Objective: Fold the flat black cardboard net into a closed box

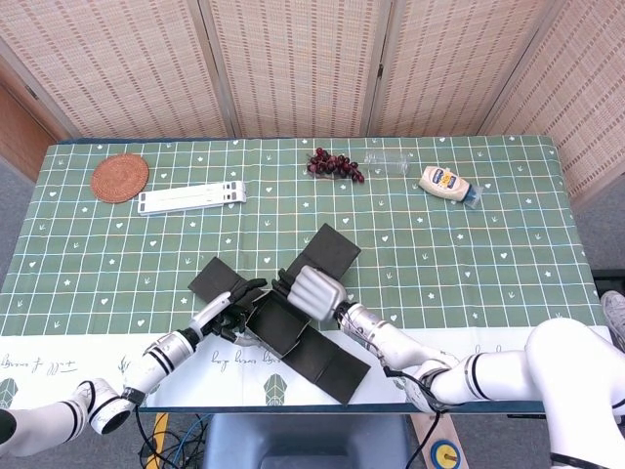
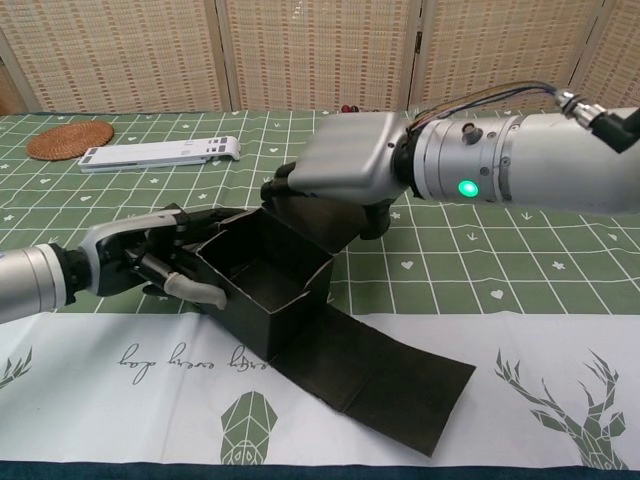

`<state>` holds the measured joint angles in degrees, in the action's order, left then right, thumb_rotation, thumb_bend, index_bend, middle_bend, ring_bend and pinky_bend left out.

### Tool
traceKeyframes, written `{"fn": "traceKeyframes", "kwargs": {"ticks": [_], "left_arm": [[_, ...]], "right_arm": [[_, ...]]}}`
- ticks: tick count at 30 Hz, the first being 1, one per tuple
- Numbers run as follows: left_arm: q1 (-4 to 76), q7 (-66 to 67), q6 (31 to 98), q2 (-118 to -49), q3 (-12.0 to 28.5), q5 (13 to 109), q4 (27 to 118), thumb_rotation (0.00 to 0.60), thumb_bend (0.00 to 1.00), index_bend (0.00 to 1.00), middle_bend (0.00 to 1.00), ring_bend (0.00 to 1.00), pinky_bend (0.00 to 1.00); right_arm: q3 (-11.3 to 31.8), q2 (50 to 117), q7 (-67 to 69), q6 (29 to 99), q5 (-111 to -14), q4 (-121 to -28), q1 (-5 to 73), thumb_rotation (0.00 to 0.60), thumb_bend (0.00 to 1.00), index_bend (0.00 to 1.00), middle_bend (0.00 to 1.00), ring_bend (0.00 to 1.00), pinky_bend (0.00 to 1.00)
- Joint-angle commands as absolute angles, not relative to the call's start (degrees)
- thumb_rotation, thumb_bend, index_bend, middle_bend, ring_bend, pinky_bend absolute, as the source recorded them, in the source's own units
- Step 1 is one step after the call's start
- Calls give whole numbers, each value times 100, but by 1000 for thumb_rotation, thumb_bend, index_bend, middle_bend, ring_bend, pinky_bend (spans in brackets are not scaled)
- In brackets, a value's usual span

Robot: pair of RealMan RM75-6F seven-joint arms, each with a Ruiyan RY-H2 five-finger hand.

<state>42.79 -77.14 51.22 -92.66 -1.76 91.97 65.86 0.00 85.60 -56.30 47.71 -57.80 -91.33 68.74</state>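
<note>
Gripping the box (image 2: pixel 262 283) walls, left robot hand (image 2: pixel 150 264) and right robot hand (image 2: pixel 345 170) clamp opposite sides on the tabletop (image 2: pixel 560 260).
</note>
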Motion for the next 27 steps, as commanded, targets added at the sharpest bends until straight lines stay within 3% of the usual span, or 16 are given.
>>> {"fn": "traceKeyframes", "kwargs": {"ticks": [1,27], "left_arm": [[4346,-8143,5161,-9239,-267,9289,6577,600,130,43,61,661,967],[4601,-9410,5401,-9414,-850,9690,6198,600,130,85,61,664,966]], "right_arm": [[-34,8597,-5476,4698,-6008,-9010,6875,600,390,363,462,859,1000],[18,8723,-4758,4711,-7332,-8558,6740,600,394,367,461,859,1000]]}}
